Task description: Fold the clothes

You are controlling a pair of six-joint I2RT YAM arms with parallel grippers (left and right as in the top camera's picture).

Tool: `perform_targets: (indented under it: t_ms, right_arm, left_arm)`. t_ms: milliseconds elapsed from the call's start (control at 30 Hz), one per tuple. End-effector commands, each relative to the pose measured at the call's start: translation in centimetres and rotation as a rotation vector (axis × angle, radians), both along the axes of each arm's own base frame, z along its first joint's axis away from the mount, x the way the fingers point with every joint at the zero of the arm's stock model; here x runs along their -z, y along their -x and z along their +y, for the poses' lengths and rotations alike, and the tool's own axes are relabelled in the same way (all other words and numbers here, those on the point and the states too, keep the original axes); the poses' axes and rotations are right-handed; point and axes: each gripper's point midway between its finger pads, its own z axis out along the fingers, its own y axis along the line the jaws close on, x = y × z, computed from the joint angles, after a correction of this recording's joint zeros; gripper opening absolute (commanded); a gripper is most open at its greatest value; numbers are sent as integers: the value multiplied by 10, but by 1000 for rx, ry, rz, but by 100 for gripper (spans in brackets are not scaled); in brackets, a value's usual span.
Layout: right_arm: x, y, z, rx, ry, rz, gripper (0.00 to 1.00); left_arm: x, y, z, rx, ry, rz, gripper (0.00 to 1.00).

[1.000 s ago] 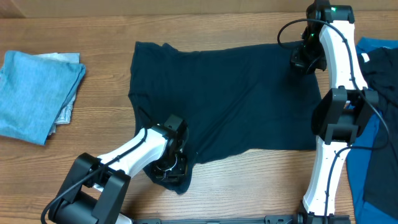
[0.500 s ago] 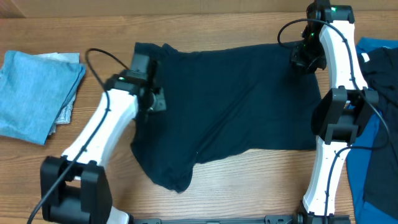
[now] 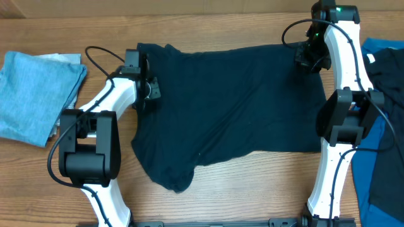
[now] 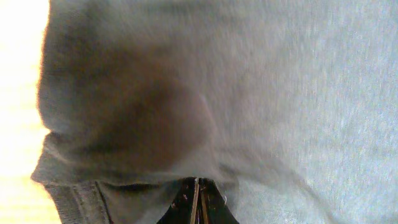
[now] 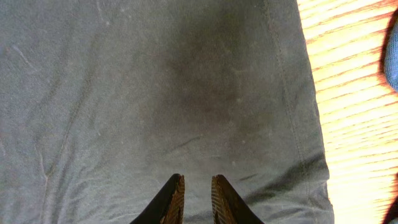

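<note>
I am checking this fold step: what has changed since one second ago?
The left claw left the near-left corner of the dark shirt and moved away to its far-left edge; it is shut. The right claw at the far-right corner, the shirt's spread and the light blue cloth stayed.

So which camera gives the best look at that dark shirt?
Overhead: only it shows the whole dark shirt spread on the table. The left wrist view shows a blurry edge; the right wrist view, a hemmed corner close up.
</note>
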Motion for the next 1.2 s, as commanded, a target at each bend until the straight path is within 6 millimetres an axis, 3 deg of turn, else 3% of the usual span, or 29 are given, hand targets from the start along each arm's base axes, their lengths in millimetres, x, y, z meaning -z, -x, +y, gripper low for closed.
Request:
perform_targets:
  t_ms: [0, 133, 300, 367, 467, 500, 567, 600, 633, 733, 767, 833, 900, 1000, 1067, 1167]
  right_arm:
    - [-17, -4, 0, 2, -2, -52, 19]
    - [-17, -8, -1, 2, 0, -67, 20]
    - [-17, -11, -1, 2, 0, -79, 24]
    - [-18, -14, -1, 1, 2, -93, 25]
    - [-18, -14, -2, -6, 5, -91, 32]
    - [-19, -6, -8, -3, 43, -61, 33]
    - [-38, 2, -19, 29, 86, -67, 47]
    - [-49, 3, -22, 52, 87, -93, 51]
    - [-70, 5, -26, 65, 91, -136, 59]
    - [-132, 22, -40, 147, 98, -260, 89]
    - [-153, 31, -45, 185, 90, -300, 94]
    - [-180, 51, -42, 215, 33, -339, 96]
    - [-196, 74, -37, 249, 15, -331, 97]
    - [-208, 92, -16, 245, -48, -347, 98]
    - [-204, 111, -11, 259, -48, -316, 98]
    - [-176, 158, -24, 387, 42, -210, 99]
  left_arm:
    - [47, 8, 42, -45, -35, 86, 4]
    - [25, -23, 80, -54, -64, -16, 4]
    - [2, -49, 102, -47, -92, -107, 5]
    - [-16, -65, 93, -21, -45, -151, 30]
    - [-62, -84, 83, 7, 4, -173, 43]
    - [-85, -84, 79, 15, 6, -160, 56]
    - [-154, -75, 57, 35, 70, -167, 71]
    - [-173, -70, 53, 24, 77, -178, 75]
    - [-205, -59, 49, 4, 86, -208, 77]
    - [-270, -15, 45, -40, 96, -266, 79]
    - [-288, 1, 43, -51, 97, -279, 80]
    - [-312, 37, 29, -33, 90, -277, 80]
    - [-320, 83, 11, 0, 27, -212, 82]
    - [-316, 137, -16, 58, 6, -93, 84]
    - [-313, 161, -20, 37, -21, -50, 84]
    - [-293, 186, -22, 23, -65, -13, 85]
